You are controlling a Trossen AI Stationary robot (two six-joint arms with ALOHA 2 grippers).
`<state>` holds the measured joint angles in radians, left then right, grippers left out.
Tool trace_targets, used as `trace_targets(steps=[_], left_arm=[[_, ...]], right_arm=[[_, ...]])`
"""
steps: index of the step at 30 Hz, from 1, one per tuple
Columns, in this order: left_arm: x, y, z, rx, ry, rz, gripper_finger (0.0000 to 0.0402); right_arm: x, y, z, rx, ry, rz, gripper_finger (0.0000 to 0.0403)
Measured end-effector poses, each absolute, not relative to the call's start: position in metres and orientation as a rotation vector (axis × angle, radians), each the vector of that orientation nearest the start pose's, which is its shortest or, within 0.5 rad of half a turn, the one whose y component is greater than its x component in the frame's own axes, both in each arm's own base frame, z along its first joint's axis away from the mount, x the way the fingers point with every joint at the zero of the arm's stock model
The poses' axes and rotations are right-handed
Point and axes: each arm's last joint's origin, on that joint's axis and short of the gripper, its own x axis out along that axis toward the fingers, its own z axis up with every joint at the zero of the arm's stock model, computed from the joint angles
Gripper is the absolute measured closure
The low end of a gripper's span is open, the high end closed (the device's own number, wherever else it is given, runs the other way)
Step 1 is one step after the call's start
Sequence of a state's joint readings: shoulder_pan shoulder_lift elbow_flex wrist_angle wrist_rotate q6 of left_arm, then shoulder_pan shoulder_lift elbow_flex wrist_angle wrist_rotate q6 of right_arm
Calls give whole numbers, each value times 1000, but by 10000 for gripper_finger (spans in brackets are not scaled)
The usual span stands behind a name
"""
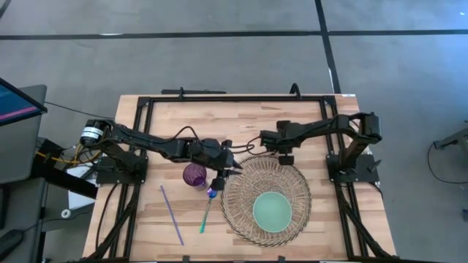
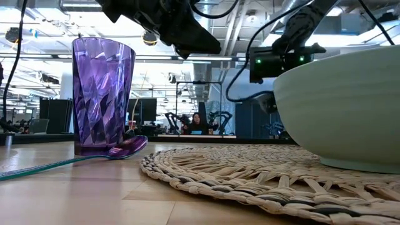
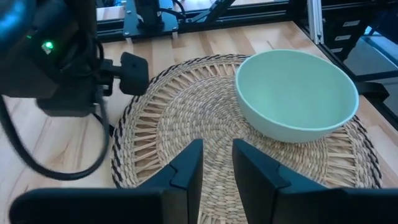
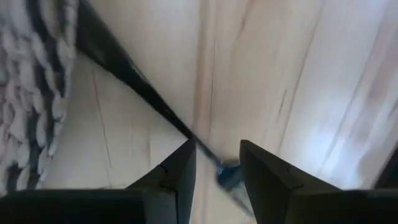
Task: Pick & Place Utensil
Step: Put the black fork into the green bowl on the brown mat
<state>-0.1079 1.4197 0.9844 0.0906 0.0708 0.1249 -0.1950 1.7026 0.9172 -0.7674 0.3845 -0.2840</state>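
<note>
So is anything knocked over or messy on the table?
Nothing is spilled or tipped. The purple cup stands upright, the green bowl sits on the woven mat, and the spoon lies flat with its bowl end against the cup. A purple straw lies loose nearby.

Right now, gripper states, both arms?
Left gripper: open, empty, above the woven placemat.
Right gripper: open, holding nothing, low over the wooden table.

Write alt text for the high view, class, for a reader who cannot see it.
Two dark robot arms reach inward over a wooden table, the left gripper beside a purple cup and the right gripper at the far edge of a woven placemat. A pale green bowl sits on the placemat; a spoon and purple straw lie nearby.
</note>
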Motion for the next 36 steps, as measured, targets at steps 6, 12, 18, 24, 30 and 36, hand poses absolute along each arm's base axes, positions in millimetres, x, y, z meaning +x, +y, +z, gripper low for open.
trace_targets(steps=[6, 12, 18, 24, 30, 36], left_arm=[[316, -38, 283, 129, 335, -204, 314], [316, -40, 283, 129, 338, -209, 314], [316, -40, 282, 129, 339, -209, 314], [316, -39, 282, 129, 339, -208, 314], [316, -40, 282, 129, 339, -209, 314], [316, -40, 282, 129, 341, -209, 314]], right_arm=[[263, -71, 128, -442, 1722, -141, 287], [261, -75, 126, -421, 1738, -140, 323], [257, -75, 136, -365, 1704, -201, 380], [251, -71, 148, -358, 1694, -212, 373], [252, -71, 145, -313, 1693, -219, 318], [258, -73, 130, -300, 1721, -200, 257]])
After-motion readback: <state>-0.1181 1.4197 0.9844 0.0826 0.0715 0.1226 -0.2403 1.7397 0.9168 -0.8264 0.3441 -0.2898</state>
